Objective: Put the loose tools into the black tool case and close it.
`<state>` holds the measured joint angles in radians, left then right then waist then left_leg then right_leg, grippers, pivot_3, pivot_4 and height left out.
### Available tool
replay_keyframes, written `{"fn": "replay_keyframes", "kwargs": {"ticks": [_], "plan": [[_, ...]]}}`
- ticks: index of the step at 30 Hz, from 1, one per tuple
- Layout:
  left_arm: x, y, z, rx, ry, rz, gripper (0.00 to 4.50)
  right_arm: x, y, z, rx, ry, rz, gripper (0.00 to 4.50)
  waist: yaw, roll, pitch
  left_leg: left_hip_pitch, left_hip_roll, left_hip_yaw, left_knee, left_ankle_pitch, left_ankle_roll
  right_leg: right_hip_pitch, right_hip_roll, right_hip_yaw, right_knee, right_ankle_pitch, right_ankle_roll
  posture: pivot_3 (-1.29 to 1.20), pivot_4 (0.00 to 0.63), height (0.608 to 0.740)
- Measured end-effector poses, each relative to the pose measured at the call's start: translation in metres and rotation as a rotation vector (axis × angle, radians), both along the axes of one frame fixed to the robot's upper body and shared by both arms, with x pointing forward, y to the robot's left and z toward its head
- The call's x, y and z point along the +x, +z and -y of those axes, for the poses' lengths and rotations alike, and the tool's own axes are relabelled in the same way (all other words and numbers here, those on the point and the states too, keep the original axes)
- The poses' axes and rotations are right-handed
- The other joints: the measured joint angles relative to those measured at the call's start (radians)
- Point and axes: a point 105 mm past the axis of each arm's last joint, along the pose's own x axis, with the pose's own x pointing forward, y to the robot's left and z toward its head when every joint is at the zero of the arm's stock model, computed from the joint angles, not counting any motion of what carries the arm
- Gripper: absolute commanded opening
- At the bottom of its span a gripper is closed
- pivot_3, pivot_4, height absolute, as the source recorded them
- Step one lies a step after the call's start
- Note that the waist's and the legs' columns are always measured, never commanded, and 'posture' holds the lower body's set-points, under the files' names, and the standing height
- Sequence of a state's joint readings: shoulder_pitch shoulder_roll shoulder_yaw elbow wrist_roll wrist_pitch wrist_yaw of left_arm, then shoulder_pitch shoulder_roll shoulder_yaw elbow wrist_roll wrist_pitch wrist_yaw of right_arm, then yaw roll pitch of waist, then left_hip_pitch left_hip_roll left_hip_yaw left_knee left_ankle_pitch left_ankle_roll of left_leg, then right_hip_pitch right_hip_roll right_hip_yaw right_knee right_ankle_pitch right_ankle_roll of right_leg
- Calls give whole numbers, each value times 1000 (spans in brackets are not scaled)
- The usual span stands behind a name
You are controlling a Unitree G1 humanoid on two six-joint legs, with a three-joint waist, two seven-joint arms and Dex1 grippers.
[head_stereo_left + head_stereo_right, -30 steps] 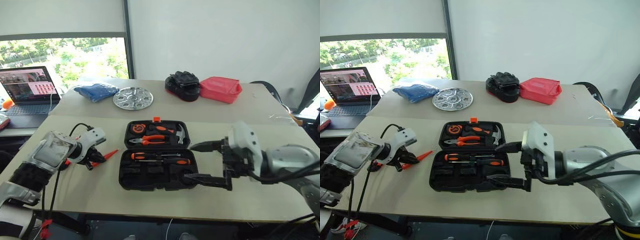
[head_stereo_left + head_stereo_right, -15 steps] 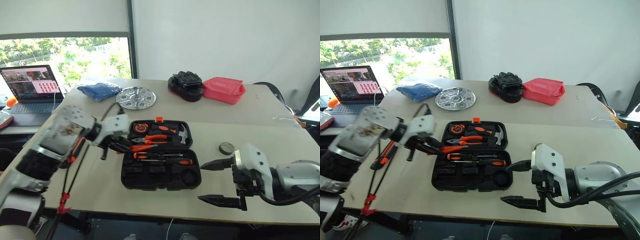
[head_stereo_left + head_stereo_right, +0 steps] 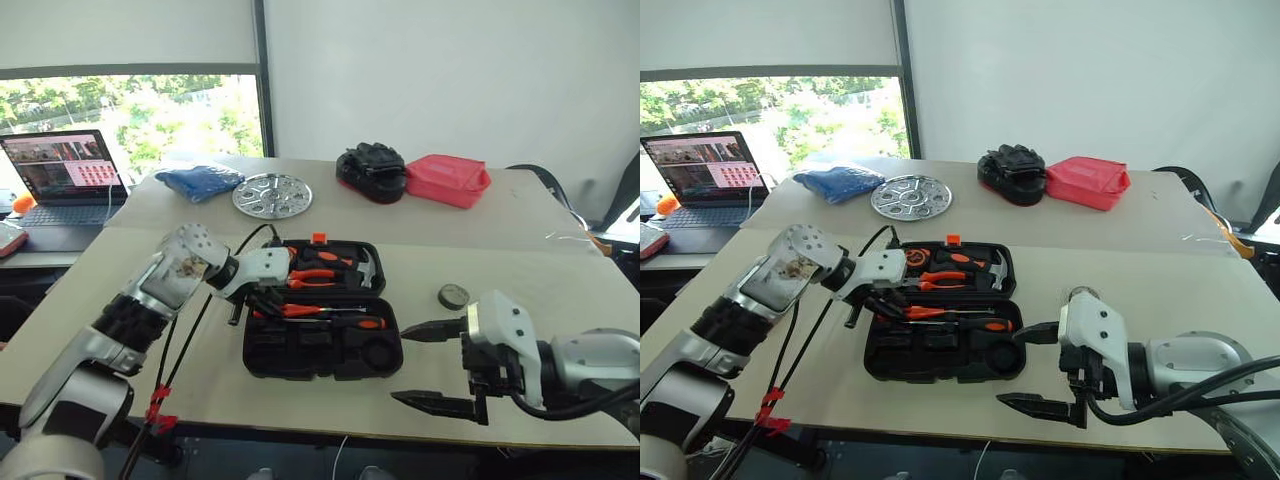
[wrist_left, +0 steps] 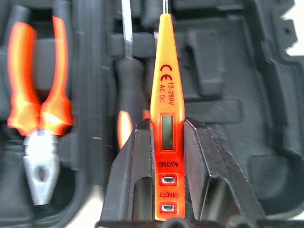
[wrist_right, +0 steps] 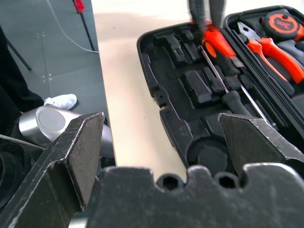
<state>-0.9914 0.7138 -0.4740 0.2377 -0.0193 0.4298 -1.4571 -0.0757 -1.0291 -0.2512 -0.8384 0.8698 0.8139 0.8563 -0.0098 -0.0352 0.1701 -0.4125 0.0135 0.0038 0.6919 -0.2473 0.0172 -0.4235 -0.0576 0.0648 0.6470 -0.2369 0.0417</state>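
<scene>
The black tool case is lying open at centre frame on the near table, lid half toward the back.

The left gripper is clenching a slim all-orange screwdriver, marked as a voltage tester, over the case's left part. In the left wrist view its tip is running out past the top edge, and its butt end is sitting hidden between the fingers.

A black-and-orange-handled screwdriver is lying in the front half; behind the tester only part of its handle is showing. Orange-handled pliers are blurring at that view's left.

The right gripper is hanging with fingers spread wide, empty, at lower right of the head view, off the case's right corner.

A small round dark object, too small to identify surely, is sitting on the table right of the case.
</scene>
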Motion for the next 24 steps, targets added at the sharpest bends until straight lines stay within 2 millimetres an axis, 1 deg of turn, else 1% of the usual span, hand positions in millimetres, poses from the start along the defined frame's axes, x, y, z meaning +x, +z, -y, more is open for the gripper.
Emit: {"fn": "replay_keyframes", "kwargs": {"ticks": [2,6,8,10,13,17,20,24], "plan": [[-1,1,6,-7,-15,-12,412,0,0,0,3,-5,1,4500,-1,0,0,-1,0,0,1,0,1,0,0,0,0,0,0,0,150,740],[-8,-8,19,20,-49,-38,412,1,1,-2,14,-4,-1,4500,-3,0,0,-1,0,0,2,0,1,0,0,0,0,0,1,0,150,740],[-15,-13,21,45,-55,-54,412,2,2,-2,14,-6,6,4500,-8,0,0,-1,0,-1,1,0,1,0,0,0,1,0,0,0,150,740],[-23,-24,16,92,-47,-74,412,3,2,-2,15,-9,9,4500,-9,0,0,-1,1,-1,1,0,1,0,1,1,1,0,0,0,150,740],[-25,-33,9,131,4,-90,412,3,3,-2,15,-8,13,4500,-5,0,0,-1,0,-1,2,0,1,0,1,1,1,0,0,0,150,740],[-22,-34,1,160,59,-55,412,4,5,-3,15,-8,24,4500,-3,0,0,0,0,-1,3,0,1,0,0,1,1,1,1,0,150,740],[-19,-35,1,160,82,-36,412,6,7,-2,17,-13,31,4500,-1,0,0,-1,0,-1,3,0,1,0,0,1,1,1,1,0,150,740],[-19,-36,2,155,98,-51,412,8,6,-1,20,-24,27,4500,-2,0,0,-1,0,-1,3,0,1,0,0,1,1,1,1,0,150,740]]}}
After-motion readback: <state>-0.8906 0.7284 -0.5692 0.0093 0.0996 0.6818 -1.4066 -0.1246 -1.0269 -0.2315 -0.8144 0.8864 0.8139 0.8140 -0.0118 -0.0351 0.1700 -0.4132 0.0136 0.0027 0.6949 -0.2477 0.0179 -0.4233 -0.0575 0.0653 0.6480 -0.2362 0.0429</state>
